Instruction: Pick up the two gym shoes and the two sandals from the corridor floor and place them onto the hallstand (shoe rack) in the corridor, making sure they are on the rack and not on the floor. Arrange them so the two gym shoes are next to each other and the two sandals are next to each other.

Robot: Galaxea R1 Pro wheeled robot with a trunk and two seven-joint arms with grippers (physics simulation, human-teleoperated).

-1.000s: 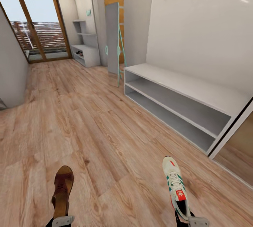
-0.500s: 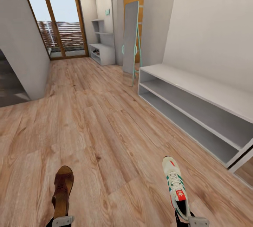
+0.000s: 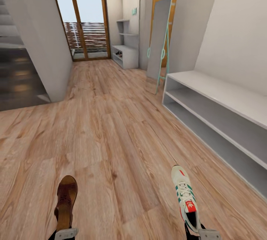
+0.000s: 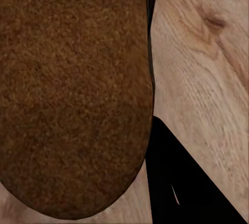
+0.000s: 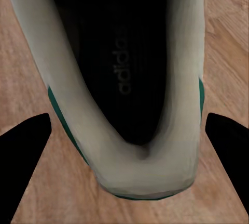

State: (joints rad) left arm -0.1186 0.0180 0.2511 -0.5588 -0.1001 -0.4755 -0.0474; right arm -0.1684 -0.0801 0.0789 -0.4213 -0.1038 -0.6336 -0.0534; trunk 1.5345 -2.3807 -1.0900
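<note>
Left gripper (image 3: 66,233) holds a sandal (image 3: 65,201) by the heel, right gripper (image 3: 208,234) a sneaker (image 3: 185,195), both over the floor (image 3: 111,128) well short of the far shoe rack (image 3: 125,56) by the glass door; risk: heel-only grips could slip.
</note>
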